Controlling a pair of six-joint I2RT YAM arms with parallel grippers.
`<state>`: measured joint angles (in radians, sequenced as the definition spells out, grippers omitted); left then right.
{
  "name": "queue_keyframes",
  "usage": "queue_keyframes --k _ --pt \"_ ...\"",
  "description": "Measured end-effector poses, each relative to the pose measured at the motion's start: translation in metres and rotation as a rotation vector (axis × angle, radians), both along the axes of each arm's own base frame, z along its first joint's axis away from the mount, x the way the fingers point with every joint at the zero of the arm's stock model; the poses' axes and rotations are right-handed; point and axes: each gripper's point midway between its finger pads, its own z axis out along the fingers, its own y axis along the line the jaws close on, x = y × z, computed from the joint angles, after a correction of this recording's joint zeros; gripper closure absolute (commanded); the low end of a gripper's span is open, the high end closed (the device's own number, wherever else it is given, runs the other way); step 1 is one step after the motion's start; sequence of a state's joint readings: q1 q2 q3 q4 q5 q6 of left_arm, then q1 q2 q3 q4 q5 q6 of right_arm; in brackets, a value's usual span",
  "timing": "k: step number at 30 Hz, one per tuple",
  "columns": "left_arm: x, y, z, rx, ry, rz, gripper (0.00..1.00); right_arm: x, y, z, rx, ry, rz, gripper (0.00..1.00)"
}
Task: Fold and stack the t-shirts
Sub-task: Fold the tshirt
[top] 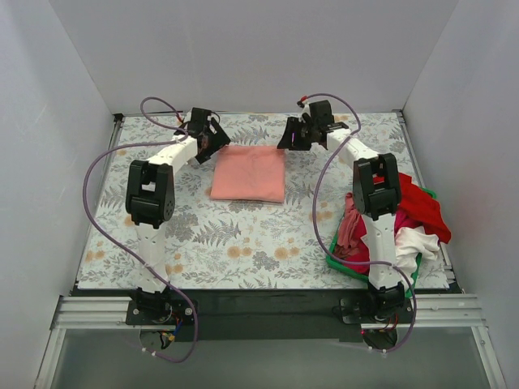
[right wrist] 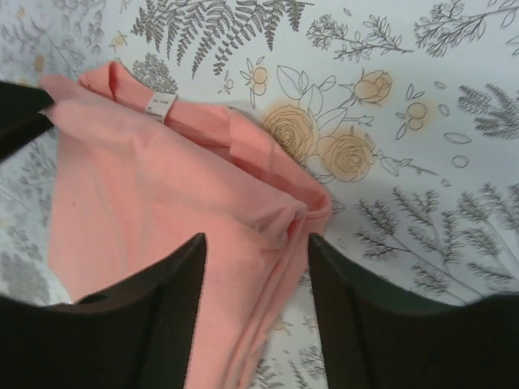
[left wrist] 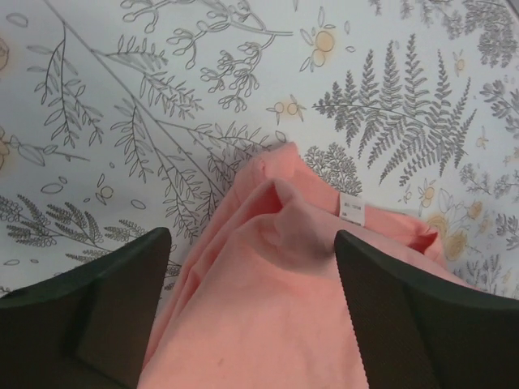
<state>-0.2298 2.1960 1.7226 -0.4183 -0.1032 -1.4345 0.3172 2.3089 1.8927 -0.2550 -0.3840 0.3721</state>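
A salmon-pink t-shirt lies folded into a rectangle on the floral table, near the back middle. My left gripper is open over its far left corner; in the left wrist view the pink cloth lies between the spread fingers, its white label just beyond the right finger's tip. My right gripper is open over the far right corner; in the right wrist view the folded pink edge sits between the fingers. Red, magenta and white t-shirts are heaped in the green basket at the right.
The green plastic basket stands at the table's right front, beside the right arm's base. White walls enclose the table on the left, back and right. The floral cloth covers the table in front of the folded shirt.
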Motion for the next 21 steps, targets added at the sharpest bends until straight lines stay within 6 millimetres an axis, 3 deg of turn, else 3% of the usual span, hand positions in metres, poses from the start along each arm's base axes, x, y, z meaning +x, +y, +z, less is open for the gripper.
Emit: queue_keyframes --k 1,2,3,8,13,17,21 --pt "0.001 -0.001 0.003 -0.005 -0.005 -0.004 0.15 0.003 -0.001 0.000 0.002 -0.001 0.000 0.14" --pt "0.003 -0.002 0.005 -0.010 -0.013 -0.007 0.15 0.005 -0.003 0.001 0.005 0.002 -0.004 0.03" --pt "0.005 -0.002 0.008 -0.013 -0.021 -0.011 0.15 0.007 -0.003 0.003 0.005 -0.005 -0.002 0.02" --pt "0.001 -0.010 0.023 -0.054 -0.047 -0.058 0.12 0.007 -0.009 0.015 -0.001 -0.035 0.001 0.02" --pt "-0.020 -0.024 0.040 -0.097 -0.060 -0.120 0.11 -0.024 -0.014 0.025 -0.043 -0.022 0.004 0.02" --pt "-0.053 -0.030 0.050 -0.112 -0.053 -0.149 0.10 -0.049 -0.008 0.033 -0.094 -0.040 0.002 0.02" --pt "-0.099 -0.026 0.061 -0.132 -0.050 -0.145 0.09 -0.066 0.002 0.027 -0.163 -0.051 0.001 0.05"
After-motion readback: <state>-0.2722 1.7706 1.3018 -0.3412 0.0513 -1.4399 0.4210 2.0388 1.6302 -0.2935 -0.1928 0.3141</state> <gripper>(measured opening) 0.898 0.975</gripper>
